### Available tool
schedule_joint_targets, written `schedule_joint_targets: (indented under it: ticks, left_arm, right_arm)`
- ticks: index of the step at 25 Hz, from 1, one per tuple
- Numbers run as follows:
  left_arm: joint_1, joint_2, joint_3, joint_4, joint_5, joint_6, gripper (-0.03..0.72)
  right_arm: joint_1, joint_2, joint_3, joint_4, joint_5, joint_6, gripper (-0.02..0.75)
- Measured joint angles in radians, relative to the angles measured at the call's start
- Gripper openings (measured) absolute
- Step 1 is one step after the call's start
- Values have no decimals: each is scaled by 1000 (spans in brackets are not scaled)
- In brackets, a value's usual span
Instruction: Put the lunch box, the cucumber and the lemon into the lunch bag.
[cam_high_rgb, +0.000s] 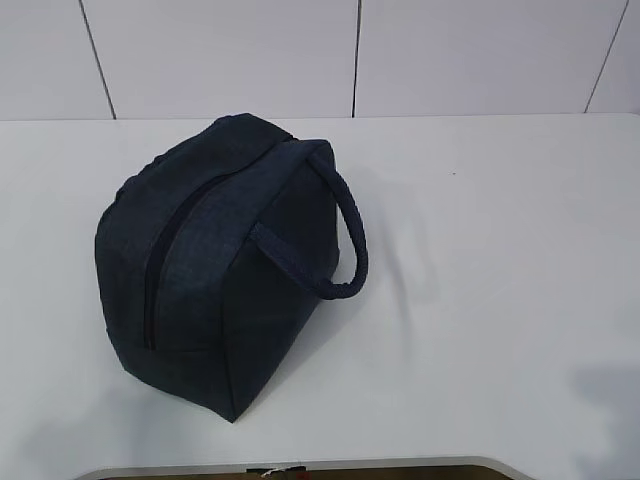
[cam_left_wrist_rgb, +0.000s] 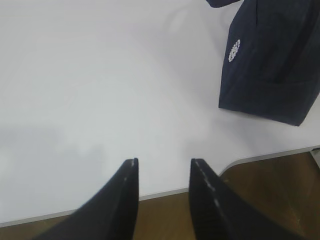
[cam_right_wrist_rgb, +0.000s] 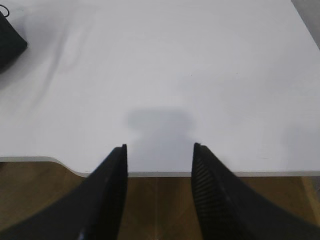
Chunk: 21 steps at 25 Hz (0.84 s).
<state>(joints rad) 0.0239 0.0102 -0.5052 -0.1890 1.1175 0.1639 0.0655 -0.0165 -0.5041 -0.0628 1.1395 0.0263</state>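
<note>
The dark navy lunch bag (cam_high_rgb: 215, 265) stands on the white table (cam_high_rgb: 480, 300), left of centre, its zipper (cam_high_rgb: 165, 270) shut along the top and one loop handle (cam_high_rgb: 345, 240) hanging to its right. Its corner (cam_left_wrist_rgb: 272, 60) shows at the upper right of the left wrist view, and a dark edge (cam_right_wrist_rgb: 9, 42) at the upper left of the right wrist view. The lunch box, the cucumber and the lemon are out of view. My left gripper (cam_left_wrist_rgb: 162, 162) and right gripper (cam_right_wrist_rgb: 160, 146) both hover open and empty over the table's near edge. Neither arm shows in the exterior view.
The table's near edge (cam_right_wrist_rgb: 200, 174) runs just under both grippers, with brown floor (cam_right_wrist_rgb: 160, 210) below it. A white panelled wall (cam_high_rgb: 220, 55) stands behind the table.
</note>
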Motion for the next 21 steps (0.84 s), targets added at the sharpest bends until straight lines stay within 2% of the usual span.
schedule_joint_targets:
  ticks: [21]
  left_arm:
    - [0, 0, 0, 0, 0, 0, 242]
  right_arm:
    - [0, 0, 0, 0, 0, 0, 347]
